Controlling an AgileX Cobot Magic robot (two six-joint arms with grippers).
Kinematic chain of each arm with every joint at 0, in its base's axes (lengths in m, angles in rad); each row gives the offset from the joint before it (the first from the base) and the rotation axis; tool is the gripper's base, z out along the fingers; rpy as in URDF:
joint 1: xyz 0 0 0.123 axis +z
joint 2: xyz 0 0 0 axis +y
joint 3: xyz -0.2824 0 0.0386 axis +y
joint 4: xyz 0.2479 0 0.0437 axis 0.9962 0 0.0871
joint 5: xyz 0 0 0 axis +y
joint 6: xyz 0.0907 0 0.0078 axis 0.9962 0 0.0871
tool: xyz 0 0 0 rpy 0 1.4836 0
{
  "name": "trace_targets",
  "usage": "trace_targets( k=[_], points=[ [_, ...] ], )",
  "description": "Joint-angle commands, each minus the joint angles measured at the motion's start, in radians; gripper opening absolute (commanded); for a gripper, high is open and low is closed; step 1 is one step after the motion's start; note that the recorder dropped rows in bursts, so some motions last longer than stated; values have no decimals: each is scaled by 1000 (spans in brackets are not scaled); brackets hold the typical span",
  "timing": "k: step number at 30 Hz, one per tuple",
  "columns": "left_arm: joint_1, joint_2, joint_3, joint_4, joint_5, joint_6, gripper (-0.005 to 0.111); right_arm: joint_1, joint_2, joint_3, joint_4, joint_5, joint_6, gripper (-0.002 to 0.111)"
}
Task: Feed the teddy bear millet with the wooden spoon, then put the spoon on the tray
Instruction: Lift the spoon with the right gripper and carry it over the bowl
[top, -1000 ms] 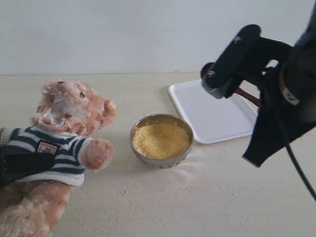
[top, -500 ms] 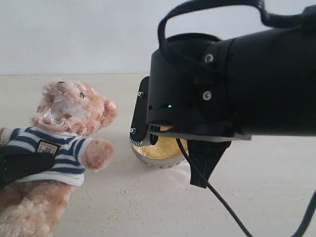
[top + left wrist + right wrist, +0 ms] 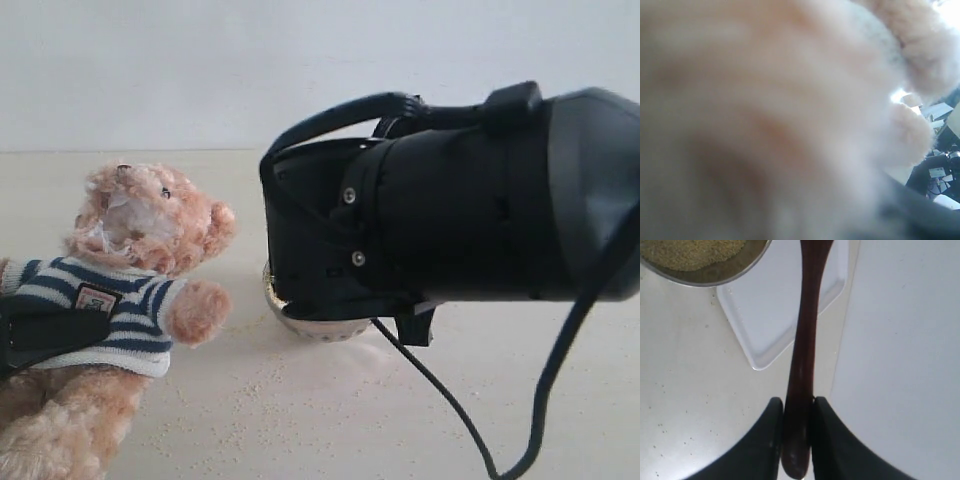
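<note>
The teddy bear (image 3: pixel 140 260) leans at the left in its striped shirt, and its fur (image 3: pixel 790 100) fills the left wrist view as a blur. My left gripper (image 3: pixel 50 330) shows as a black finger lying across the shirt. In the right wrist view my right gripper (image 3: pixel 797 402) is shut on the handle end of the wooden spoon (image 3: pixel 807 315). The spoon's handle reaches out over the white tray (image 3: pixel 765 315), and its bowl is out of frame. The metal bowl (image 3: pixel 715 272) of millet (image 3: pixel 695 250) sits beside the tray.
My right arm (image 3: pixel 450 210) fills the middle and right of the exterior view. It hides the tray and most of the metal bowl (image 3: pixel 300 325). Loose millet grains (image 3: pixel 260 385) lie scattered on the pale table in front. A black cable (image 3: pixel 440 400) hangs from the arm.
My right arm has swung left from over the tray, passing close in front of the camera and now covering the tray and most of the bowl. The bear and left gripper have not moved.
</note>
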Motion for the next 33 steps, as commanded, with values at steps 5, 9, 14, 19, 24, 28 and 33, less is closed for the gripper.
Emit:
trace_targets(
  k=[5,9,14,19,24,28,33],
  points=[
    [3,-1,-8,-15,35,7,5,-19,77,-4,-25,4,24,1],
    [3,-1,-8,-13,35,7,5,-18,122,4,-27,4,54,1],
    [3,-1,-8,-13,35,7,5,-18,129,7,-30,4,54,1],
    [3,-1,-8,-13,35,7,5,-18,149,7,-32,4,66,1],
    [3,-1,-8,-13,35,7,5,-18,162,22,-25,4,108,1],
    [3,-1,-8,-13,35,7,5,-18,162,59,-23,4,108,1],
    [3,-1,-8,-13,35,7,5,-18,162,70,-14,4,106,1]
  ],
)
